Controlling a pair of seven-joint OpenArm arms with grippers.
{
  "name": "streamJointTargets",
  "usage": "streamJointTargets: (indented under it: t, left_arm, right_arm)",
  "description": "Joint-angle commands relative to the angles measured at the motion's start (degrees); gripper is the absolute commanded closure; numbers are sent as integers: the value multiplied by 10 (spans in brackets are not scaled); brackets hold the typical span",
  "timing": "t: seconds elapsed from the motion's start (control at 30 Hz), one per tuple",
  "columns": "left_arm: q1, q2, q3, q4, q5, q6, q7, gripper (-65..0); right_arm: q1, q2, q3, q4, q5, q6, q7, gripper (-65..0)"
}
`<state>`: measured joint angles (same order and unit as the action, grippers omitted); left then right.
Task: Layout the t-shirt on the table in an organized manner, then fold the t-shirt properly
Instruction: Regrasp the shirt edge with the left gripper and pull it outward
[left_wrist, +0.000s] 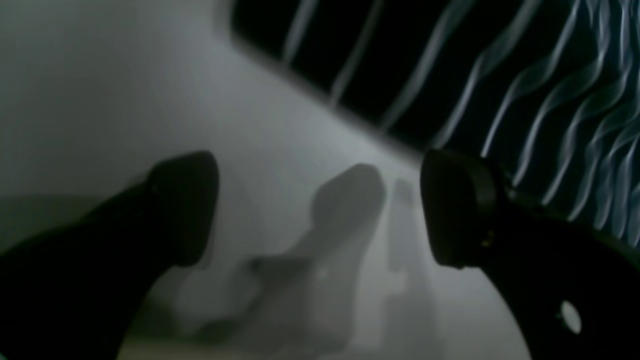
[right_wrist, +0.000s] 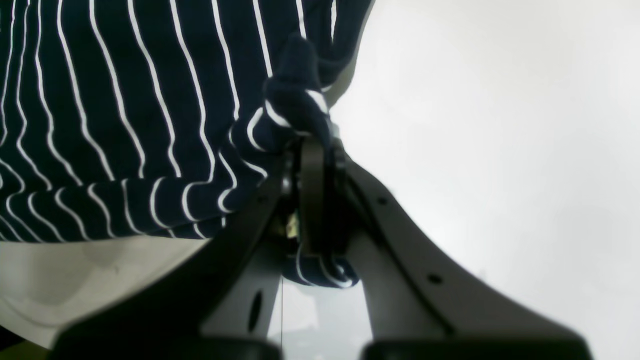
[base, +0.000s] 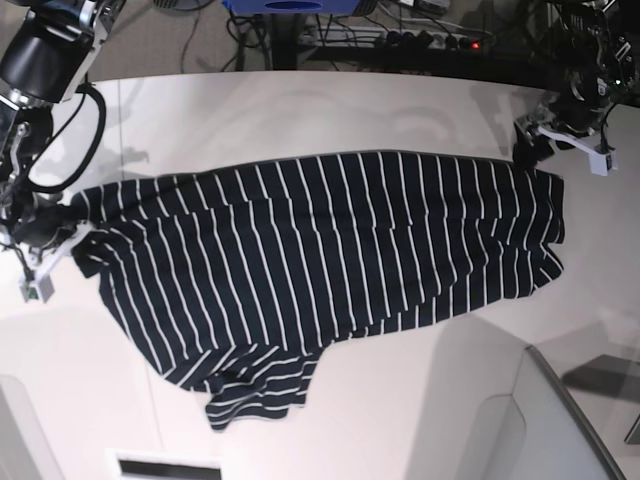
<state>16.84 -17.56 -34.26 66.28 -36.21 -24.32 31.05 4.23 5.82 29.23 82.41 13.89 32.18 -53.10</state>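
1. The right gripper (right_wrist: 312, 150) is clenched on a bunched fold of the dark navy, white-striped soft t-shirt (base: 320, 260) at its edge.
2. The left gripper (left_wrist: 320, 210) hangs spread and empty over the smooth white table (left_wrist: 125, 75), just beside the shirt's opposite edge.
3. The shirt lies across the table, mostly spread, rumpled near the bottom.
4. To lay it out well, the left gripper likely needs to pinch its corner, then both pull apart evenly and low.

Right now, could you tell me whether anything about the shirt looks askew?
Yes. The t-shirt lies slanted across the table, and its lower part is bunched and folded over. The right gripper pinches one edge.
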Motion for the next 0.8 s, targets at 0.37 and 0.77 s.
streamJointTargets:
  t: [0.37,0.77]
  left_arm:
    - [-80,36,-22,-36,4,6,6,-604]
    - [-74,44,-26,-10,4,6,7,0]
  right_arm:
    - [10,8,1,10,7,3,9,-2]
    - [10,8,1,10,7,3,10,-2]
